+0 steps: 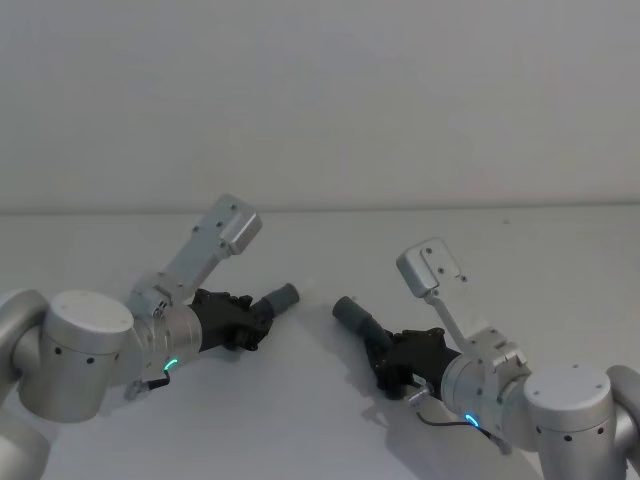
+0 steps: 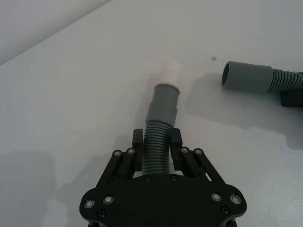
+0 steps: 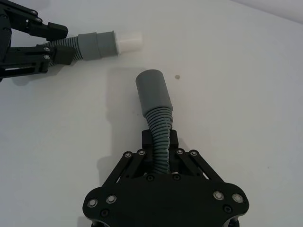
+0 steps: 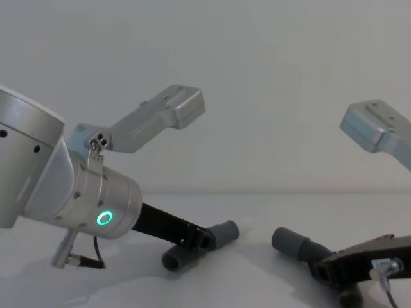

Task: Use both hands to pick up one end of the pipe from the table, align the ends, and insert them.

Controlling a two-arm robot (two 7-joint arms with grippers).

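gripping white-tipped pipe piece (image 2: 162,106) by its ribbed middle: left gripper (image 2: 157,142), fingers clamped, white tip (image 2: 173,71) out ahead of them. right gripper (image 3: 160,142) clamped on socket piece (image 3: 154,92) ribs, socket ahead. ends near, not touching, over the table (image 1: 300,420).

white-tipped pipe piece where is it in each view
Head view: white-tipped pipe piece left of centre, held by the left gripper.
Left wrist view: the piece juts from between the fingers.
Right wrist view: the piece, farther off in the left gripper.
Chest view: the piece low, left of centre.
Shared landmark: grey socket piece in the right gripper.
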